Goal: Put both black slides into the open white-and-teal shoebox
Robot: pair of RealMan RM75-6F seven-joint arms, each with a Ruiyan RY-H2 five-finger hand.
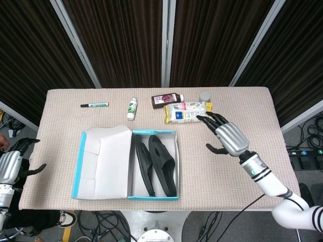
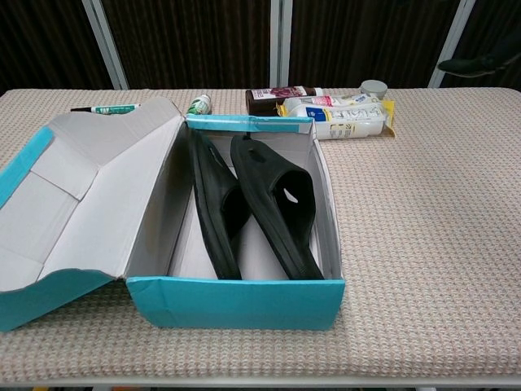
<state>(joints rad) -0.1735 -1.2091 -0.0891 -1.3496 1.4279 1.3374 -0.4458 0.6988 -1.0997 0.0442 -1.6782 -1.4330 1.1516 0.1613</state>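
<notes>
Now both black slides (image 1: 155, 164) sit inside the open white-and-teal shoebox (image 1: 103, 163), lying side by side along its length; in the chest view the left one stands on edge against the box wall and the right one lies flatter with its strap up. Over to the side, the right hand (image 1: 225, 135) hovers above the table (image 1: 242, 111), well clear of the box, fingers spread wide and holding nothing, with the fingertips near the yellow-and-white packet (image 1: 187, 112). At the far left edge, the left hand (image 1: 14, 163) hangs off the table, fingers apart and empty. Along the back of the table lie a green marker (image 1: 94, 105), a small white bottle (image 1: 132, 108), a dark bottle (image 1: 167, 100) and a small grey cap (image 1: 204, 97).
</notes>
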